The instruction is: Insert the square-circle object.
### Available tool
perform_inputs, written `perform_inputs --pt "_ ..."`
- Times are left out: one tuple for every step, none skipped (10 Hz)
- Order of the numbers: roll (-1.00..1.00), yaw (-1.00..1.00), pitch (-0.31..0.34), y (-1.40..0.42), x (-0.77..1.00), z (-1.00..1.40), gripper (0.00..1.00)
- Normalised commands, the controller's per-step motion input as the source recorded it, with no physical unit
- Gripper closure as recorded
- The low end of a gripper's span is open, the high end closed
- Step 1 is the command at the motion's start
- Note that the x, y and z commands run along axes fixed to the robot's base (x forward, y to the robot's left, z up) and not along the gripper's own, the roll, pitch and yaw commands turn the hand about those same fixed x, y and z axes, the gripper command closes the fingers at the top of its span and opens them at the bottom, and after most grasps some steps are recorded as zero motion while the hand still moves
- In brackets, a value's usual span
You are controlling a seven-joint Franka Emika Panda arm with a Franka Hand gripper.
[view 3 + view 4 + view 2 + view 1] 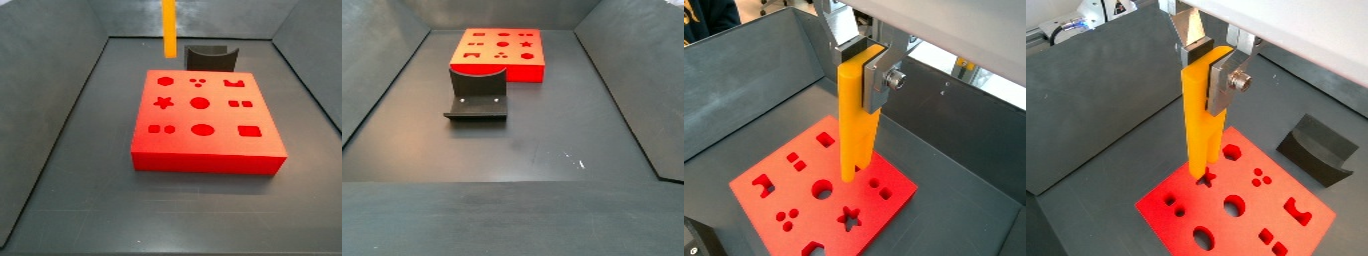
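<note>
My gripper (1207, 75) is shut on the upper end of the square-circle object (1203, 125), a long orange-yellow bar that hangs upright. Both wrist views show this grip (861, 70) on the bar (855, 120). The bar's lower end hangs over the red block with shaped holes (1253, 205), near a hole at one edge (804, 195). In a side view the bar (170, 28) hangs clear above the far side of the red block (201, 115); the gripper is out of frame there. The bar does not show in the side view that has the block at the far end (500, 52).
A dark grey curved holder (210, 57) stands on the floor just beyond the red block; it also shows in front of the block in a side view (477, 100) and in a wrist view (1317, 148). Dark walls enclose the floor on all sides.
</note>
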Motion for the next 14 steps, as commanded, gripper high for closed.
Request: perform_inputs --pt "0.04 -0.09 0.003 -0.14 0.00 -0.01 1.00" --pt "0.05 -0.73 0.020 -0.36 -0.11 -0.21 1.00" --pt "0.00 -0.90 0.000 -0.26 0.00 -0.25 1.00" --pt "0.00 -0.93 0.000 -0.22 0.00 -0.29 1.00" --pt "0.00 -1.00 -0.019 -0.13 0.00 -0.36 1.00" --pt "0.00 -1.00 0.000 -0.07 0.00 -0.42 1.00" --pt "0.00 -1.00 0.020 -0.04 0.00 -0.52 1.00" --pt "0.09 -0.93 0.000 -0.07 0.00 -0.45 1.00" --pt "0.11 -1.00 0.000 -0.05 0.00 -0.48 1.00" --pt "0.10 -1.00 0.000 -0.06 0.00 -0.45 1.00" --pt "0.17 -0.85 0.083 -0.09 -0.01 -0.13 1.00" --pt "0.19 -0.93 0.110 -0.05 -0.14 0.00 1.00" --pt "0.18 -0.95 0.079 -0.05 -0.13 0.00 1.00" --pt "0.01 -1.00 0.000 -0.04 0.00 -0.11 1.00"
